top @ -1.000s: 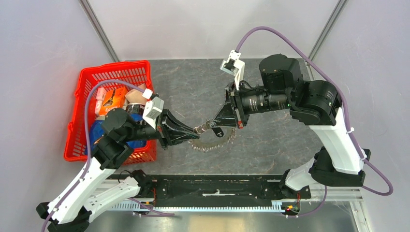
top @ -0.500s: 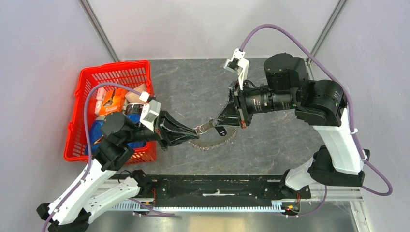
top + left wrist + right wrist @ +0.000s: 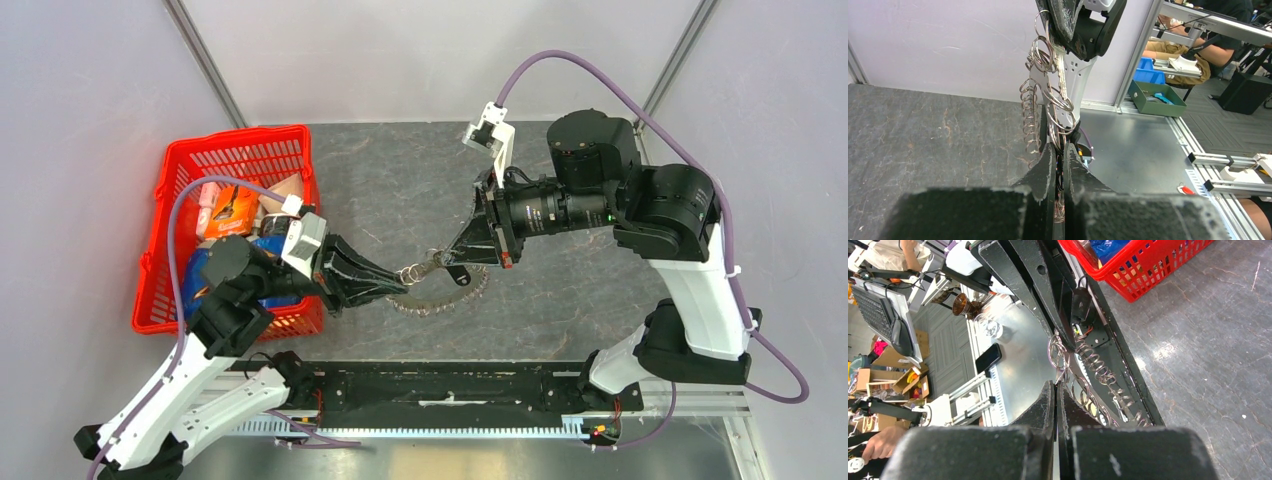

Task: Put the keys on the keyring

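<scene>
left arm (image 3: 185, 385): white link rises from the near-left base, elbow bent, forearm reaching right toward mid-table. wrist roughly level.
left gripper (image 3: 398, 281): points right, tapering to a tip. fingers (image 3: 1045, 170) drawn almost together, nipping the wire of the keyring (image 3: 1034, 117).
right arm (image 3: 700, 290): white link rises from the near-right base, folded at the shoulder, forearm running left.
right gripper (image 3: 447, 255): points left and slightly down. fingers (image 3: 1045, 400) pressed flat together.
relation: the two tips face each other, just beside one another, the right one a little farther back.
</scene>
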Controlling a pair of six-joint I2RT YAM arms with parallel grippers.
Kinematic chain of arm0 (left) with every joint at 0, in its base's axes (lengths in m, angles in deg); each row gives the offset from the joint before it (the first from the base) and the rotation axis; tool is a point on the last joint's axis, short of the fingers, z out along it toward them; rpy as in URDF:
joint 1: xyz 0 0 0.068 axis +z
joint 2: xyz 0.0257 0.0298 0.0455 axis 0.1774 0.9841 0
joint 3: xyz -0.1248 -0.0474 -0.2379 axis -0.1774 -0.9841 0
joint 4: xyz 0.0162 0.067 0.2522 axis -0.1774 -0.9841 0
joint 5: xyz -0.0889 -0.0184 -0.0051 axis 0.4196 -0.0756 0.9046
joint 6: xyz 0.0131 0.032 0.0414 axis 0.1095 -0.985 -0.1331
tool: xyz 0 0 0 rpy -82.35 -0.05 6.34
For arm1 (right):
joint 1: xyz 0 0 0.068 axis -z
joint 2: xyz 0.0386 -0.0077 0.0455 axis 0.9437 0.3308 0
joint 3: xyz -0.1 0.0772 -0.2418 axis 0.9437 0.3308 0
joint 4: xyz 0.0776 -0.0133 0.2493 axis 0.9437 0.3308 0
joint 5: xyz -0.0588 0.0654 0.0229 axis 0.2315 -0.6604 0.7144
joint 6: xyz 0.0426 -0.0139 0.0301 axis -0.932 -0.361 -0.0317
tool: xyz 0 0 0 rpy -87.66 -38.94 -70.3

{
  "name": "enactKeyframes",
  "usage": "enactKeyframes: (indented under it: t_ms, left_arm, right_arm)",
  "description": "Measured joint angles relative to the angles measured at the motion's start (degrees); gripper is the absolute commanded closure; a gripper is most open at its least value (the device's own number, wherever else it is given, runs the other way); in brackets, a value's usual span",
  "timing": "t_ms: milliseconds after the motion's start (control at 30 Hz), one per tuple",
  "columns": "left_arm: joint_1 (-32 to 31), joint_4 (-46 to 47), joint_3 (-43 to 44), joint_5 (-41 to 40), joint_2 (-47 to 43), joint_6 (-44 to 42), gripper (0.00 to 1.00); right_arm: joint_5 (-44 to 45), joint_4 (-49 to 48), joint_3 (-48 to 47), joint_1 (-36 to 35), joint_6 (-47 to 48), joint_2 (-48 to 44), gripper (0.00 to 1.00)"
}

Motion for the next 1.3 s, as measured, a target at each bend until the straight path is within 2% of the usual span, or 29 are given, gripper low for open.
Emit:
enactKeyframes:
  t_ms: [633, 1100, 1300]
  left_arm:
    - [0.0, 0.5, 0.0, 1.3, -1.0, -0.4, 0.98]
    - [0.0, -0.9, -0.6, 1.4, -2.5, -0.4, 0.97]
    - [0.0, -1.3, -0.6, 1.0, -2.6, -0.3, 0.71]
  right_arm:
    - [-3.7, -2.0, 2.6, 0.0, -5.9, -1.7, 1.00]
    - [-9.0, -4.3, 6.0, 0.1, -3.6, -2.1, 1.00]
    - [-11.4, -3.6, 6.0, 0.1, 0.5, -1.5, 1.00]
